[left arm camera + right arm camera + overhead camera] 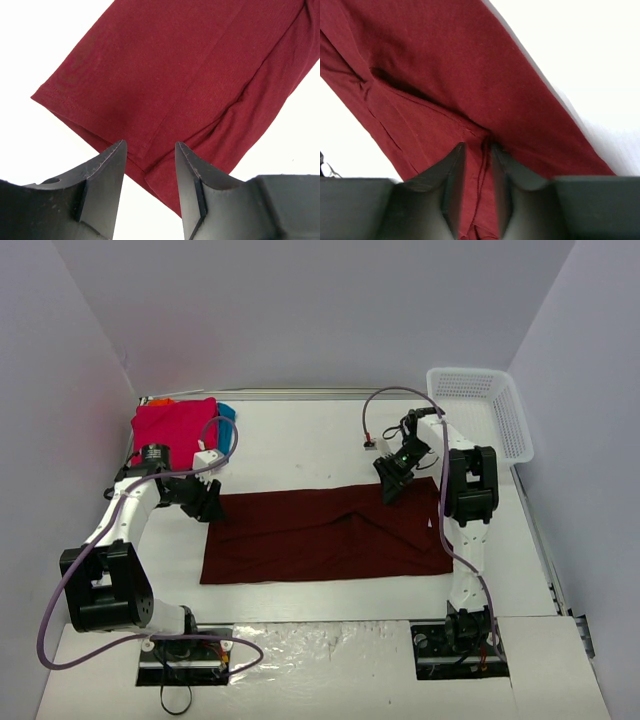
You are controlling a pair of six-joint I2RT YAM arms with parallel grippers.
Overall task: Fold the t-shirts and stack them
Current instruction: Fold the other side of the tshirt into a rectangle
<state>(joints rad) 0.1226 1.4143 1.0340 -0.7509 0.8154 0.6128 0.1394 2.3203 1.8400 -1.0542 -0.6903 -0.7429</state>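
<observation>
Flat on table [300, 435], maroon shirt [325, 532], right gripper [476, 146] pinching a fold at its far edge, left gripper [150, 145] fingers spread over its far-left corner, pink shirt [175, 430] beyond.

Table [300, 440]: white.
Centre: maroon t-shirt [320, 535], spread wide.
Far left: pink t-shirt [172, 430], teal t-shirt [227, 420] beside.
Far right: white mesh basket [505, 420].

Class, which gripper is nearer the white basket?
Right. The right gripper pinches the maroon shirt just left of the basket; the left gripper is at the shirt's opposite end, far from it.
</observation>
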